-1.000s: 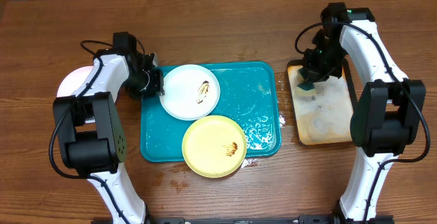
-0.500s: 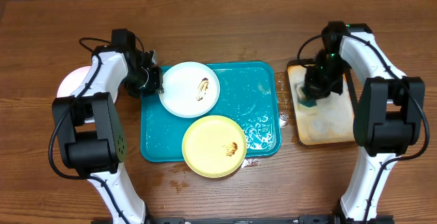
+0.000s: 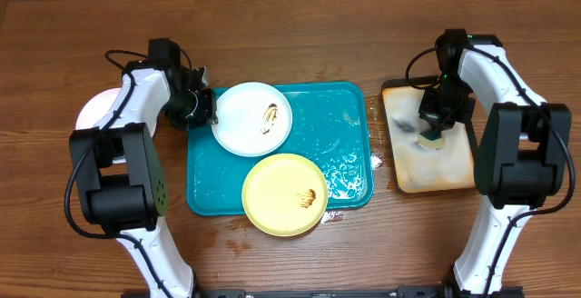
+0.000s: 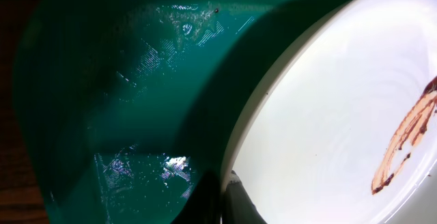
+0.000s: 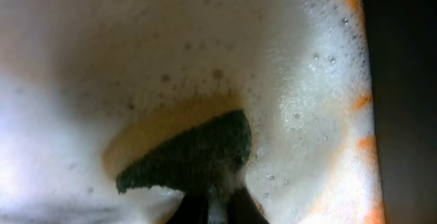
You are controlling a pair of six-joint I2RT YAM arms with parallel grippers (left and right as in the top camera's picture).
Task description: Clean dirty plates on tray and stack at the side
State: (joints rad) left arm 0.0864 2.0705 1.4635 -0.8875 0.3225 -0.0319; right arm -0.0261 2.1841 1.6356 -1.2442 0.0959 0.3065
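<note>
The teal tray (image 3: 349, 121) holds a white plate (image 3: 250, 125) with a brown smear, and a pale yellow plate (image 3: 277, 193) with a brown smear overhangs its front edge. My left gripper (image 3: 211, 116) is shut on the white plate's left rim; in the left wrist view the fingers (image 4: 239, 200) pinch the plate (image 4: 328, 128) edge above the wet tray (image 4: 123, 80). A second white plate (image 3: 89, 114) lies on the table at the far left, partly under the left arm. My right gripper (image 3: 434, 136) is shut on a green sponge (image 5: 194, 154), pressed into foam.
A smaller tan tray (image 3: 436, 169) with a dark rim stands right of the teal tray, covered in white soap foam (image 5: 123, 53). Water and suds spill over the teal tray's right front corner (image 3: 349, 184) onto the wooden table.
The right gripper has carried the sponge across the tan tray, to the right and toward the front. The left gripper and the white plate have hardly moved.
</note>
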